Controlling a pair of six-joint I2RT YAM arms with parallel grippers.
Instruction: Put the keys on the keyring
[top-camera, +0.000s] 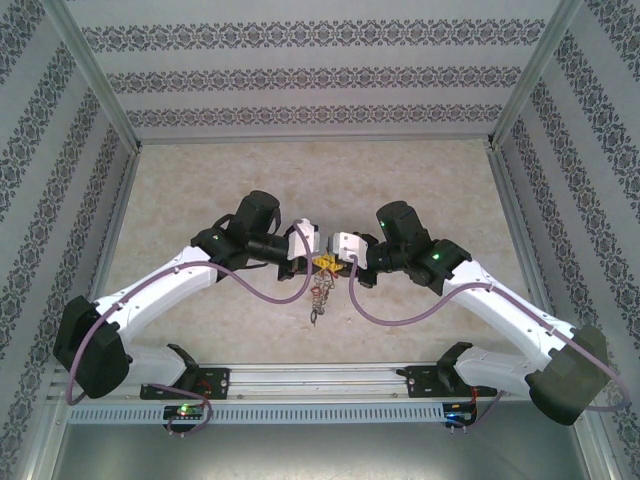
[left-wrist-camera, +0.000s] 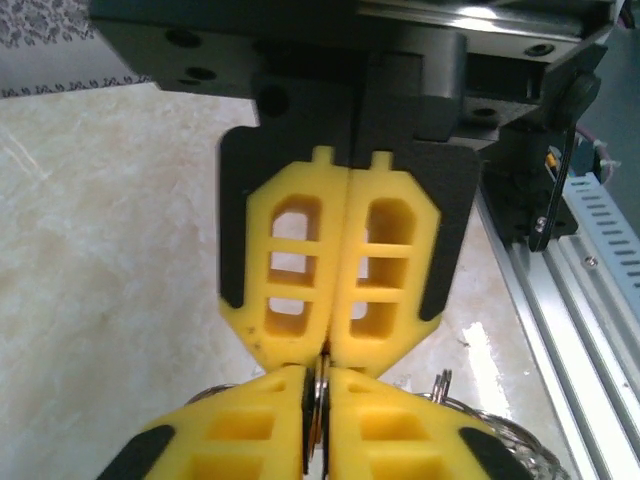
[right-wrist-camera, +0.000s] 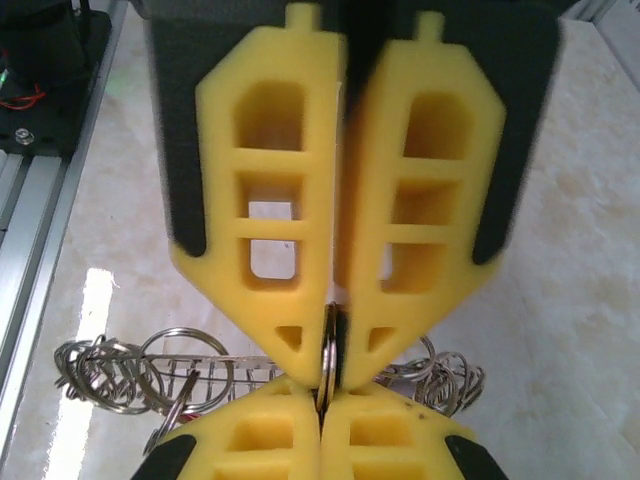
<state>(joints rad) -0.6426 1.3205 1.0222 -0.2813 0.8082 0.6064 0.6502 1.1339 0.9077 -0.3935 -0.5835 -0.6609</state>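
- Two grippers are meeting tip to tip over the middle of the table (top-camera: 200, 180): the left gripper (left-wrist-camera: 318, 430) and the right gripper (right-wrist-camera: 322, 440).
- Four yellow fingers (right-wrist-camera: 270, 200) are showing, each pair pressed nearly together.
- Both pairs are pinching one keyring (right-wrist-camera: 329, 350), seen edge-on.
- One bunch of keys (top-camera: 317, 297) is trailing from the tips toward the arm bases; the keys are too small to count.
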